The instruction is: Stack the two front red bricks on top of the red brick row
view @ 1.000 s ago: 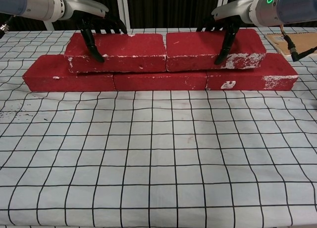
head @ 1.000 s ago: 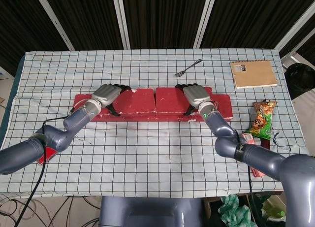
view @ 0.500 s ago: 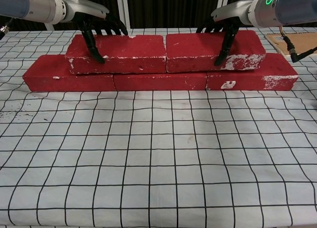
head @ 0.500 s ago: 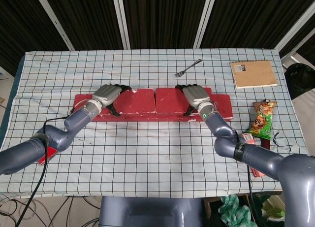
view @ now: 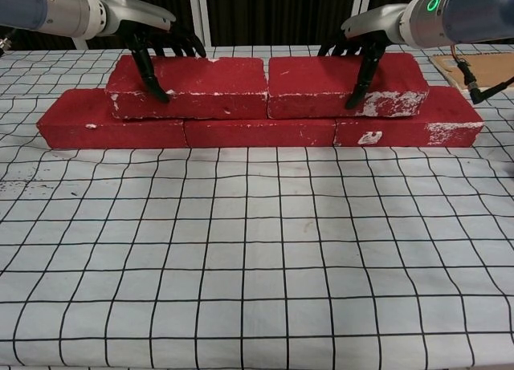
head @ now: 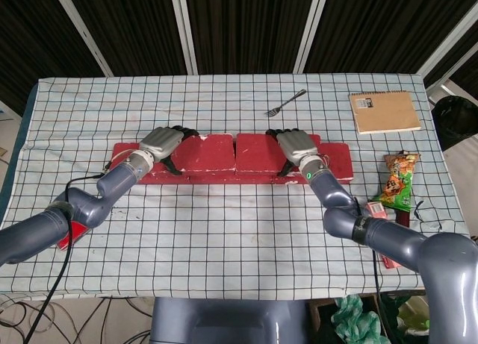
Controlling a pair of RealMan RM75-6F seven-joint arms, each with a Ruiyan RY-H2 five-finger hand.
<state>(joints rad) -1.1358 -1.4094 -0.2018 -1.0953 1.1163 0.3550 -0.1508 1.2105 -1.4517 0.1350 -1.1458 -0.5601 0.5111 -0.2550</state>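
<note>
Three red bricks form a bottom row (view: 257, 132) across the checked cloth; in the head view the row (head: 337, 162) shows at its bare right end. Two more red bricks lie end to end on top. My left hand (view: 157, 42) grips the upper left brick (view: 205, 85), thumb down its front face and fingers over the back edge. In the same way my right hand (view: 365, 42) grips the upper right brick (view: 313, 83). From the head camera the left hand (head: 163, 142) and right hand (head: 296, 144) cover the outer ends of the upper left brick (head: 208, 151) and upper right brick (head: 258, 151).
A fork (head: 286, 103) lies behind the bricks. At the back right sits a brown notebook (head: 385, 111), with a snack packet (head: 398, 181) nearer the right edge. A small red item (head: 71, 233) sits under my left arm. Checked cloth stretches in front of the row.
The right hand and its upper brick have hardly moved. The left hand has hardly moved.
</note>
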